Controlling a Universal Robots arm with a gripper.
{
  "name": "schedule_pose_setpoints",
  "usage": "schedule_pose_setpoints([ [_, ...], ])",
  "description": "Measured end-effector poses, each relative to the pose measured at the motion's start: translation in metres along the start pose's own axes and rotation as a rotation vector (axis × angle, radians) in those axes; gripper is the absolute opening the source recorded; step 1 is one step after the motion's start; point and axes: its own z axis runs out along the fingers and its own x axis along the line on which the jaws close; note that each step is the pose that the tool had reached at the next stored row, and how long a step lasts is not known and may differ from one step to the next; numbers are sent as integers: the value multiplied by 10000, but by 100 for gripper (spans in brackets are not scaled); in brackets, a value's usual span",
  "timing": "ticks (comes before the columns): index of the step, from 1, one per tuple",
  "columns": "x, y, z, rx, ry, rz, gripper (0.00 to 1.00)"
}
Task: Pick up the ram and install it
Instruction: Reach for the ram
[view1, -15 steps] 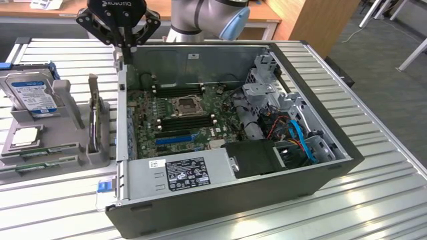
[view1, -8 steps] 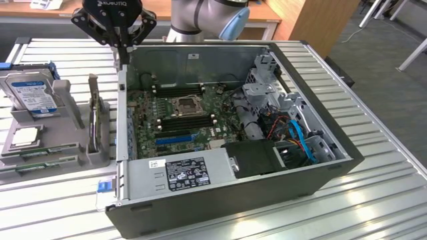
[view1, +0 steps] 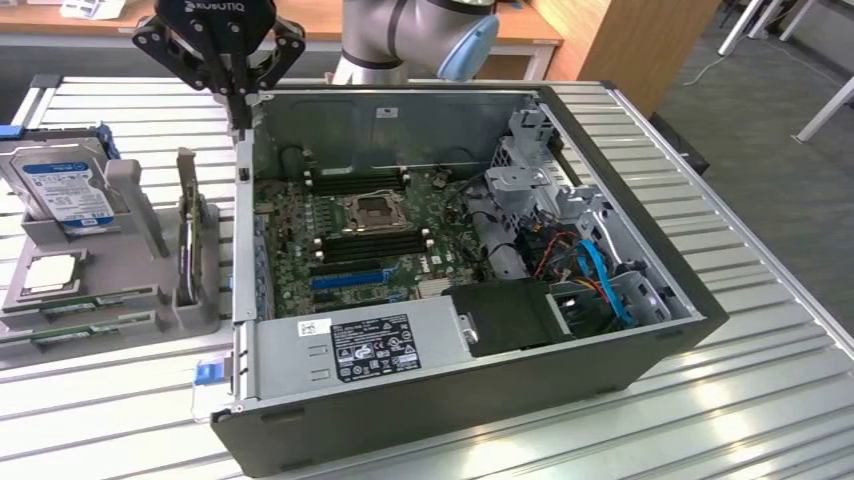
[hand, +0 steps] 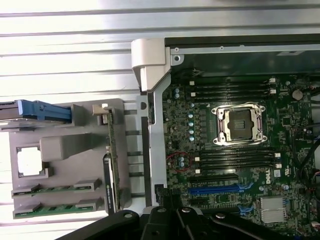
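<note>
Two ram sticks (view1: 100, 298) (hand: 55, 189), thin green strips, lie flat in the front grooves of a grey holder (view1: 134, 310) (hand: 75, 145) at the exterior view's left. My gripper (view1: 240, 118) hangs above the open computer case's back left corner, well behind the holder, with its fingers shut together and nothing between them. Its black linkage (hand: 170, 225) edges the wrist view. The motherboard (view1: 360, 235) (hand: 230, 150) lies inside the case, with black memory slots (view1: 376, 243) (hand: 235, 160) on both sides of the CPU socket (view1: 370, 209) (hand: 239, 122).
The holder also carries a hard drive (view1: 60, 190) with a blue bracket (hand: 42, 110), a CPU chip (view1: 47, 272) (hand: 30, 162) and an upright dark expansion card (view1: 187, 235) (hand: 111, 165). A power supply (view1: 360, 345), drive cage and cables (view1: 587, 270) crowd the case's near and right sides.
</note>
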Motion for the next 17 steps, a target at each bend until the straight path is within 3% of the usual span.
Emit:
schedule_pose_setpoints([
  [17,140,-9,-4,0,0,0,10],
])
